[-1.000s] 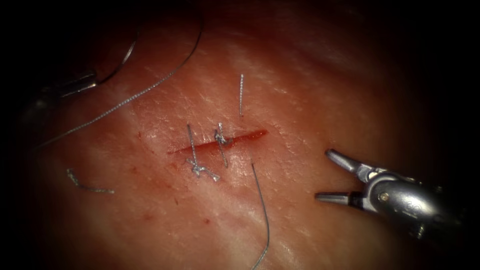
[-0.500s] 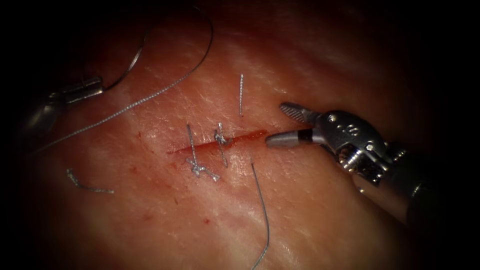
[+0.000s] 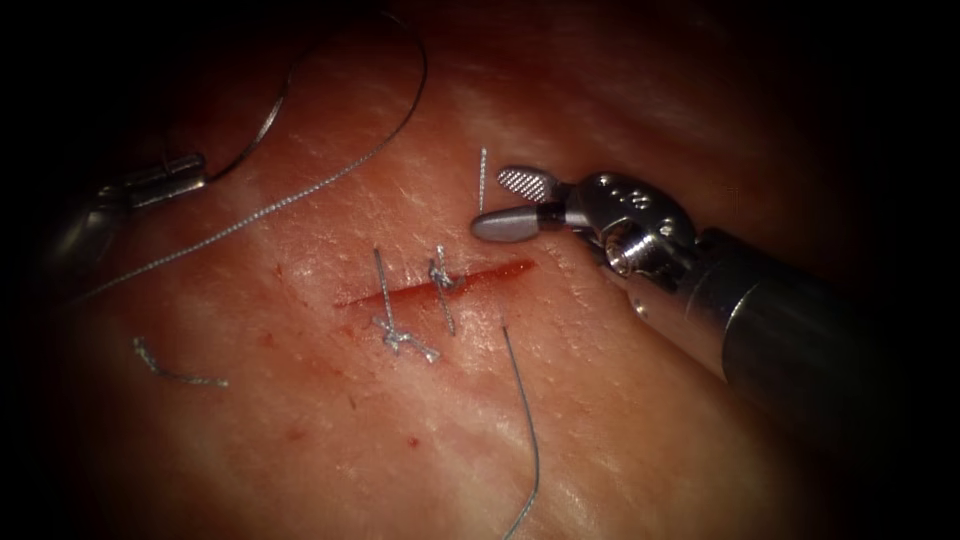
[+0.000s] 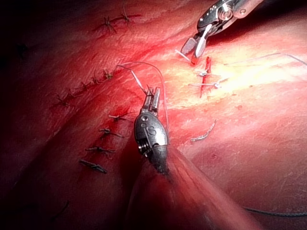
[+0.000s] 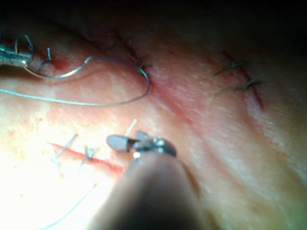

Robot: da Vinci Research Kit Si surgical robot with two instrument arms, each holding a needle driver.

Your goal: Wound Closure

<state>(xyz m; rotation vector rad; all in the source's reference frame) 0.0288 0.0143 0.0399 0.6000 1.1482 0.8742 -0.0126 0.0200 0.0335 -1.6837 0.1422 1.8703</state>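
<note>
In the endoscope view the right hand (image 3: 506,204) hovers on the far side of the cut's right half, spread wide and holding nothing, its tips right beside a short upright thread end (image 3: 482,188) that rises from the tissue (image 3: 640,440) on the cut's far side. Well off to the far left, the left hand (image 3: 168,178) is closed on the needle (image 3: 262,110) near one end of its curve; the needle arcs up clear of the tissue, and the thread (image 3: 300,190) trails from its other end in a loop and back across the surface to the left. Two knotted stitches (image 3: 400,336) cross the left and middle of the cut, and another strand comes out near its right end and runs toward the viewer. A loose cut end of thread (image 3: 172,372) lies on the tissue well to the left. The left wrist view adds what the endoscope leaves dark: a row of older stitches (image 4: 101,132) beside that arm's shaft. The right wrist view shows the needle's bend against pale tissue, and a second sewn line (image 5: 240,79) well away from the open hand.
</note>
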